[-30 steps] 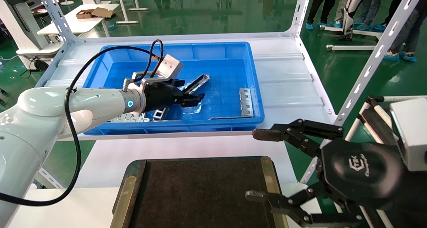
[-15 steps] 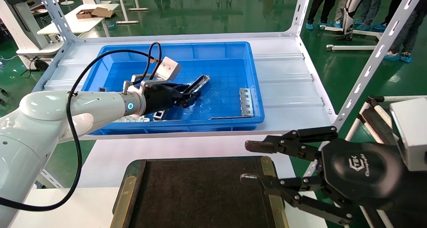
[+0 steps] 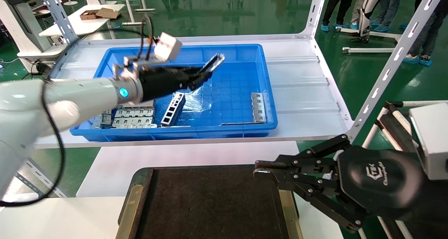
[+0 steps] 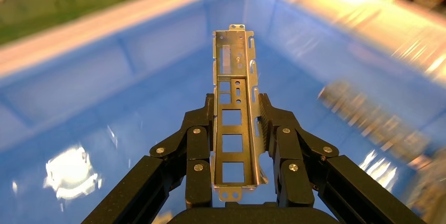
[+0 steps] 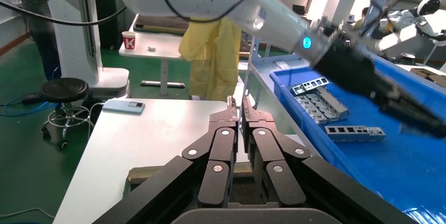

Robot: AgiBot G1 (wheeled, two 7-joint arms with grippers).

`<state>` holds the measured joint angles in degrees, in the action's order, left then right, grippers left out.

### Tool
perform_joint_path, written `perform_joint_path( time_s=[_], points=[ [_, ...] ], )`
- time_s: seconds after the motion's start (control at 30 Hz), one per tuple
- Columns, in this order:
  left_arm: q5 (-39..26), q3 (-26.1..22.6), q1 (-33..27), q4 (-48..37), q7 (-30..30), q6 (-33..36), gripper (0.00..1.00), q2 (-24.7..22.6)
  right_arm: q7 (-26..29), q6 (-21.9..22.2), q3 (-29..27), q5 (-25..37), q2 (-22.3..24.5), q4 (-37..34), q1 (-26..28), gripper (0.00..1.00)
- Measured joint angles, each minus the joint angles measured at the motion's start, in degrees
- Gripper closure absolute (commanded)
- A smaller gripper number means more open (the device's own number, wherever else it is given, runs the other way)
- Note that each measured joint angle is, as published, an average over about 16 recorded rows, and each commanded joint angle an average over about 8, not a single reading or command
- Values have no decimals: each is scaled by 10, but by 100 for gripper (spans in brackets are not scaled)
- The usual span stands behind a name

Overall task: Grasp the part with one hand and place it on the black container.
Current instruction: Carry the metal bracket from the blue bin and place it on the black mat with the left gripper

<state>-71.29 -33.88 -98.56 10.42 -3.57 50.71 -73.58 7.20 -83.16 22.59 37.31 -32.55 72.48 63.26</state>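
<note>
My left gripper [image 3: 200, 74] is shut on the part [image 3: 214, 62], a slim grey metal channel, and holds it tilted in the air above the far half of the blue bin [image 3: 175, 133]. In the left wrist view the part [image 4: 235, 61] runs lengthwise between the fingers [image 4: 197, 145] of the gripper [image 4: 236, 100], which clamp its two side walls. The black container [image 3: 210, 204], with brass-coloured strips along two edges, lies at the near table edge. My right gripper [image 3: 260, 168] is shut and empty, hovering at that container's right strip; it also shows in the right wrist view [image 5: 237, 105].
In the bin lie a ladder-like strip [image 3: 174, 109], flat slotted grey plates [image 3: 133, 116] at the near left, and another metal piece [image 3: 258, 107] at the right. White slotted rack posts [image 3: 385, 71] rise at the shelf's right. People stand at the back right.
My left gripper closed on the part in the bin and lifted it up. My right gripper went from wide open to shut.
</note>
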Motion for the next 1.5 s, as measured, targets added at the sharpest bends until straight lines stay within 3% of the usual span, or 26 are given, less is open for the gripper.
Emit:
perform_joint_path(
  time_s=[0.23, 0.47, 0.73, 0.9, 1.1, 1.3, 1.5],
  points=[
    [46, 23, -4, 43, 22, 151, 100, 56, 0, 0, 0, 0, 0, 0, 0, 100],
    [82, 34, 41, 143, 16, 298, 100, 125, 0, 0, 0, 0, 0, 0, 0, 100],
    [105, 31, 158, 321, -44, 352, 100, 202, 0, 0, 0, 0, 0, 0, 0, 100],
    [91, 20, 253, 431, -97, 301, 100, 234, 0, 0, 0, 0, 0, 0, 0, 100],
    [49, 4, 362, 513, -174, 172, 100, 242, 0, 0, 0, 0, 0, 0, 0, 100],
    [-5, -11, 434, 537, -264, 13, 100, 211, 0, 0, 0, 0, 0, 0, 0, 100],
    [-55, -28, 462, 520, -366, -124, 100, 161, 0, 0, 0, 0, 0, 0, 0, 100]
  ],
)
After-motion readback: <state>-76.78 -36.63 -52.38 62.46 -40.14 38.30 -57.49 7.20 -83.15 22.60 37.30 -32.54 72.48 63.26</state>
